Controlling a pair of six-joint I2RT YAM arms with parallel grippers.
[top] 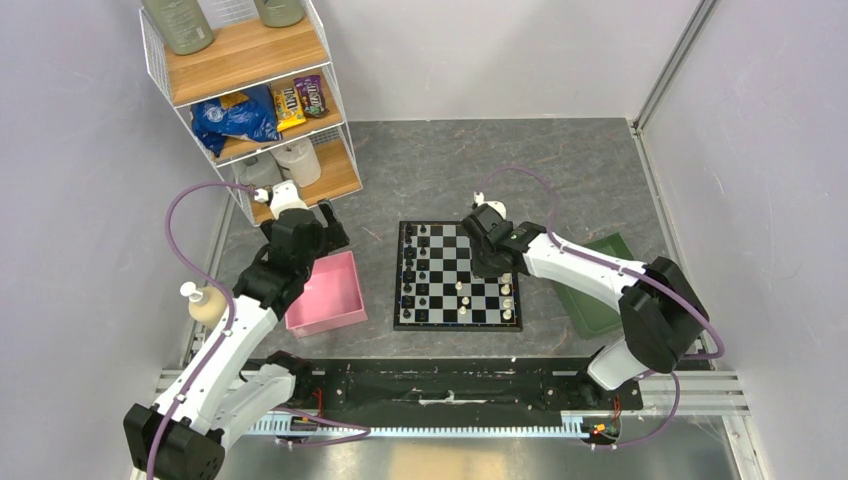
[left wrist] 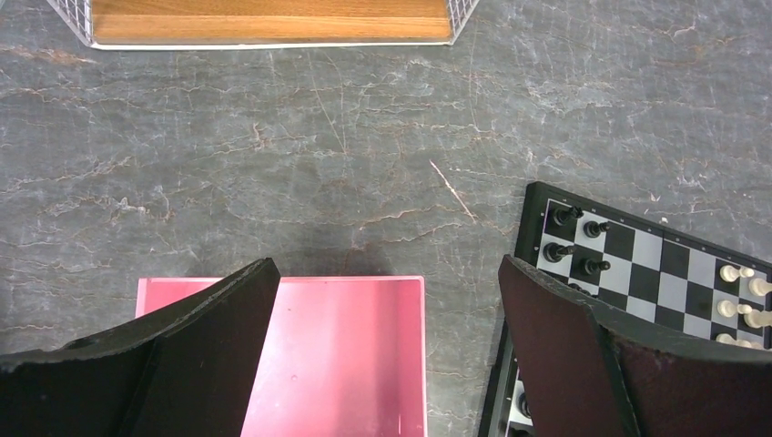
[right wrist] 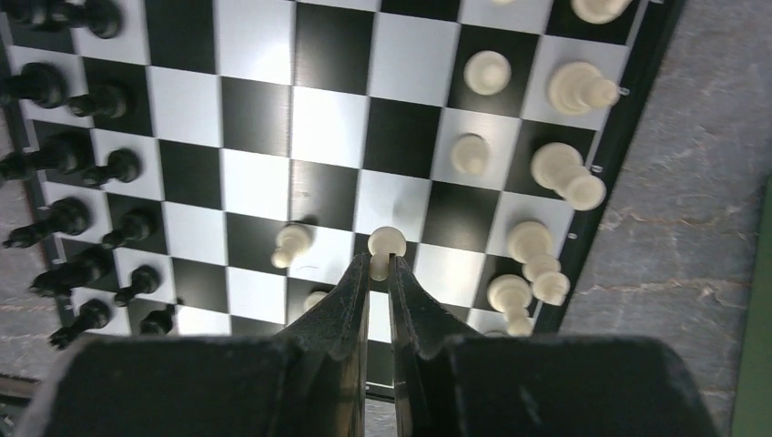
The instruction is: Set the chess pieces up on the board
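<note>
The board (top: 457,326) lies mid-table, with black chess pieces (top: 410,262) lined along its left columns and white chess pieces (top: 506,296) toward its right. Seen from the right wrist, my right gripper (right wrist: 380,266) is shut on a white pawn (right wrist: 386,242), pinched just below its round head over the board's squares (right wrist: 319,127). Other white pieces (right wrist: 564,173) stand at the right, black ones (right wrist: 73,100) at the left. My left gripper (left wrist: 387,264) hangs open and holds nothing above the pink tray (left wrist: 346,364), beside the board's corner (left wrist: 537,196).
A wire shelf rack (top: 250,90) with snack bags and bottles stands at the back left. The pink tray (top: 330,300) sits left of the board and a green tray (top: 600,300) lies to its right under the right arm. A soap bottle (top: 205,303) stands at far left.
</note>
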